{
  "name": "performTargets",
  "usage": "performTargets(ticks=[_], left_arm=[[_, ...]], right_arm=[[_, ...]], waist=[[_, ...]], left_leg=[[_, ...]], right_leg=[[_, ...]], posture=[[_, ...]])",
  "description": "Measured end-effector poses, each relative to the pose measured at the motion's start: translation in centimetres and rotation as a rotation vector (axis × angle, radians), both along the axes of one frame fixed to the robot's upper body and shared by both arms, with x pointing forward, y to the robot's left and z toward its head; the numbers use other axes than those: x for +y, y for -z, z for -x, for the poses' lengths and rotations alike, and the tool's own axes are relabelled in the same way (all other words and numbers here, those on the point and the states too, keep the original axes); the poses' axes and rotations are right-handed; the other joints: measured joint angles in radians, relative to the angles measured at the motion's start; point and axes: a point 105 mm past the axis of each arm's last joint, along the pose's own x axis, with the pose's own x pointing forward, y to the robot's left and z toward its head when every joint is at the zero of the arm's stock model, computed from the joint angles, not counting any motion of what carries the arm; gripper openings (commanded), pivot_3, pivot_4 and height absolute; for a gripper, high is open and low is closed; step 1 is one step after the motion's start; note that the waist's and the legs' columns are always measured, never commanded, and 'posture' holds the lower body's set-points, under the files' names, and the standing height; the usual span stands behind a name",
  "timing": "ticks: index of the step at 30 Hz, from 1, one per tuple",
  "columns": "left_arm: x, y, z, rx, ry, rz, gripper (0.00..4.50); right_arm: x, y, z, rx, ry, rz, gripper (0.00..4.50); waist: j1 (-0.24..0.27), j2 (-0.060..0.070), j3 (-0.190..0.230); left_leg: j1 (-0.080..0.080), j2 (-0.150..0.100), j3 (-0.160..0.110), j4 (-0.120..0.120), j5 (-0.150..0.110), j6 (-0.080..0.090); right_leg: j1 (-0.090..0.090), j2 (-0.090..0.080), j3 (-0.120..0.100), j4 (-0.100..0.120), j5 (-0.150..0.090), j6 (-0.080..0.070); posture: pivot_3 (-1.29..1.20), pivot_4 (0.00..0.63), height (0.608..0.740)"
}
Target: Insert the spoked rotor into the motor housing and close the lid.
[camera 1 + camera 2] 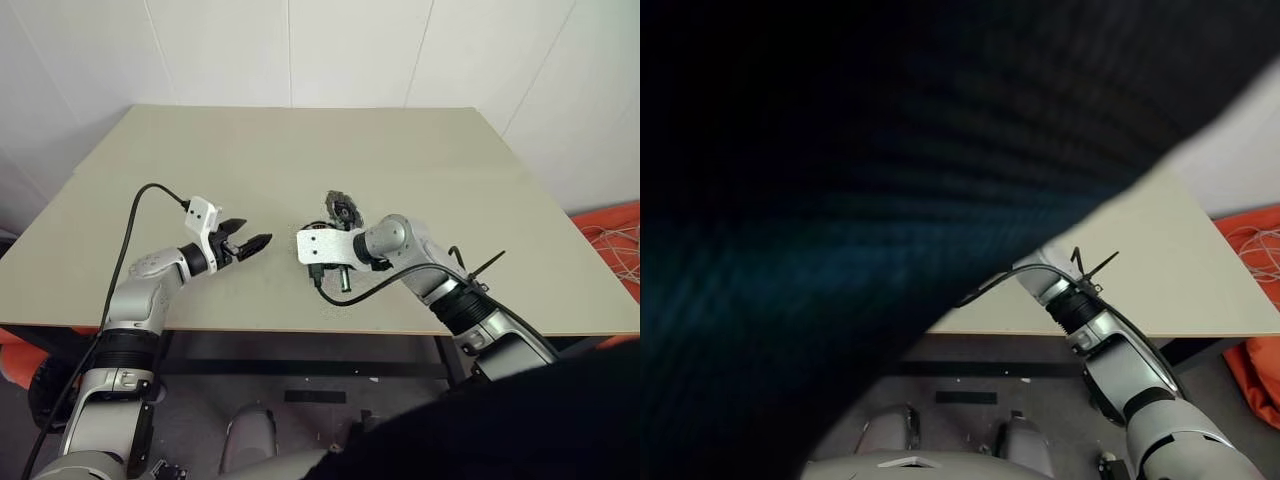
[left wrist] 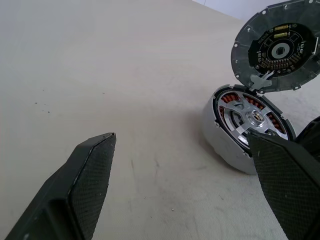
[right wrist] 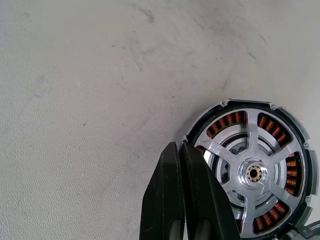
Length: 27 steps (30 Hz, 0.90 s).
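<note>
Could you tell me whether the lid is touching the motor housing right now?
Touching. In the left wrist view the lid stands tilted up, its lower edge resting on the rim of the motor housing.

Table (image 1: 300,150): pale beige matte top, dark frame under the near edge, set against the wall. Wall (image 1: 350,50): white panels with thin vertical seams. Floor (image 1: 300,410): grey, beneath the table. Orange fabric (image 1: 615,235) with pale cord lying on it, on the floor beside the table's right edge. Light: even, soft shadows
</note>
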Motion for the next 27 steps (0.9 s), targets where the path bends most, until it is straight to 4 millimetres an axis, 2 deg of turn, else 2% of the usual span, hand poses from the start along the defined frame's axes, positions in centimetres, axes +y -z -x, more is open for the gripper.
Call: performTargets(ticks=[7, 11, 13, 18, 21, 27], left_arm=[[-0.3, 0.2, 0.1, 0.005, 0.003, 0.01, 4.45], [-0.4, 0.3, 0.1, 0.008, 0.005, 0.012, 4.45], [-0.4, 0.4, 0.2, 0.01, 0.004, 0.012, 4.45], [-0.4, 0.4, 0.2, 0.01, 0.004, 0.012, 4.45], [-0.4, 0.4, 0.2, 0.009, 0.005, 0.012, 4.45], [-0.6, 0.4, 0.2, 0.01, 0.01, 0.015, 4.45]], right_arm=[[1.1, -0.3, -0.2, 0.012, 0.054, -0.059, 0.11], [1.7, -0.4, -0.1, 0.021, 0.063, -0.086, 0.94], [1.8, -0.4, -0.2, 0.017, 0.069, -0.09, 1.62], [2.0, -0.6, -0.2, 0.022, 0.092, -0.113, 1.62], [2.0, -1.5, -0.2, -0.022, 0.081, -0.125, 1.62], [-0.3, -2.1, -1.0, -0.094, 0.093, -0.083, 1.62]], waist=[[-0.002, 0.0, 0.0], [-0.001, 0.0, 0.0], [0.001, 0.0, 0.0], [0.0, 0.0, 0.0], [0.001, 0.0, 0.0], [0.001, 0.0, 0.0]], left_leg=[[0.0, 0.0, 0.0, -0.001, 0.0, 0.0], [0.0, 0.0, 0.0, -0.001, 0.0, -0.001], [0.0, 0.0, 0.0, -0.001, 0.0, -0.001], [0.0, 0.0, 0.0, -0.001, 0.001, -0.001], [0.0, 0.0, 0.0, -0.001, 0.0, -0.001], [0.0, 0.0, 0.0, -0.001, 0.001, -0.001]], right_leg=[[-0.001, 0.0, 0.0, 0.0, 0.0, 0.0], [-0.001, 0.0, 0.0, 0.0, 0.0, 0.0], [0.0, 0.0, 0.0, 0.0, 0.0, 0.0], [-0.001, 0.0, 0.0, 0.0, 0.0, 0.0], [-0.001, 0.0, 0.0, 0.0, 0.0, 0.0], [-0.001, 0.0, 0.0, 0.0, 0.0, 0.0]], posture=[[0.0, 0.0, 0.74], [0.0, 0.0, 0.74], [0.0, 0.0, 0.74], [0.0, 0.0, 0.74], [0.0, 0.0, 0.74], [0.0, 0.0, 0.74]])
